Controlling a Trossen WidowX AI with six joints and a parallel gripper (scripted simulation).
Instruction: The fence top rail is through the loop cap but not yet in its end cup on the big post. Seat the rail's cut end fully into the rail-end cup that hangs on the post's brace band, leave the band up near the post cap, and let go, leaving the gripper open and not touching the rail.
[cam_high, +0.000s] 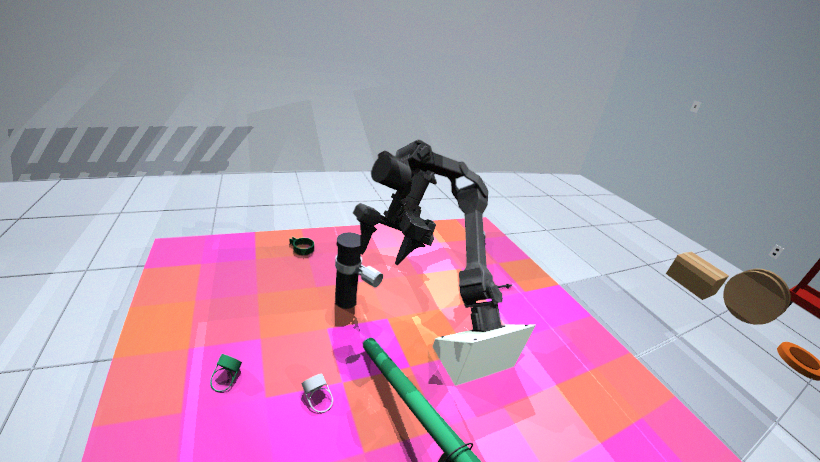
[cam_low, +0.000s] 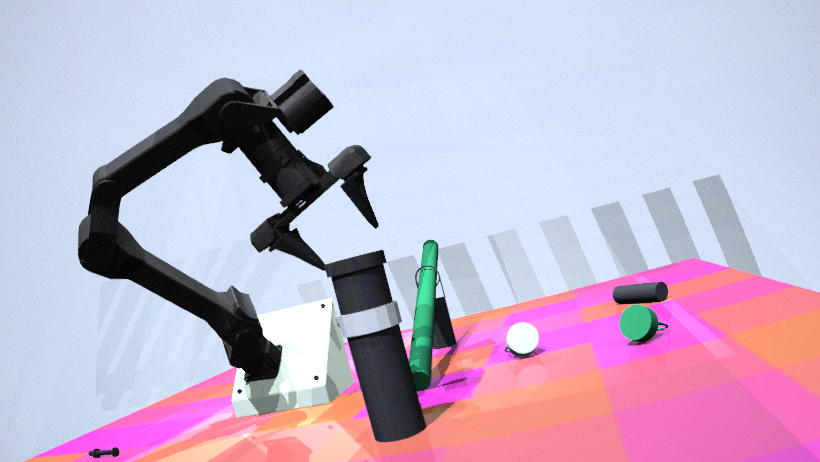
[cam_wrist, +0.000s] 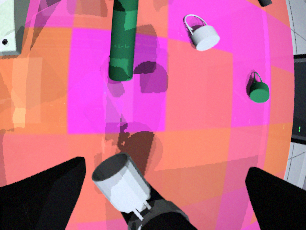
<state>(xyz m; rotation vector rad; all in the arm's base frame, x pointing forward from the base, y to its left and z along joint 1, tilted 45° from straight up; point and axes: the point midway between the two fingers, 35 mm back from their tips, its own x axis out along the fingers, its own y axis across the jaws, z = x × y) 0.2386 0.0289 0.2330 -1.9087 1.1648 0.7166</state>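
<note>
Wide-open black gripper (cam_high: 381, 257) (cam_low: 351, 247) (cam_wrist: 170, 172), nothing between the fingers, hanging just above the big black cylindrical post (cam_high: 346, 291) (cam_low: 383, 378). Silvery-white rail-end cup (cam_high: 372, 276) (cam_wrist: 120, 182) sticks out sideways from the grey brace band (cam_high: 346, 267) (cam_low: 370, 319) — band sits high, below the post cap (cam_high: 348, 243) (cam_low: 355, 264), presumably so the cup meets the rail at height. Long green round rail (cam_high: 416, 400) (cam_low: 425, 312) (cam_wrist: 123, 40) is outside the cup, cut end near the post but apart, its far part running to the near edge of the mat (cam_high: 223, 309) (cam_low: 659, 401) in the top view. Black wire loop (cam_high: 447, 458) rings it, likely as a guide and support. Arm arches up from its pale wedge base (cam_high: 493, 358) (cam_low: 306, 350), wrist bent down, fingers slanting downward astride the cup side. Probably lining up to grip cup or band; fingertip contact with the cap — can't tell from exterior.
</note>
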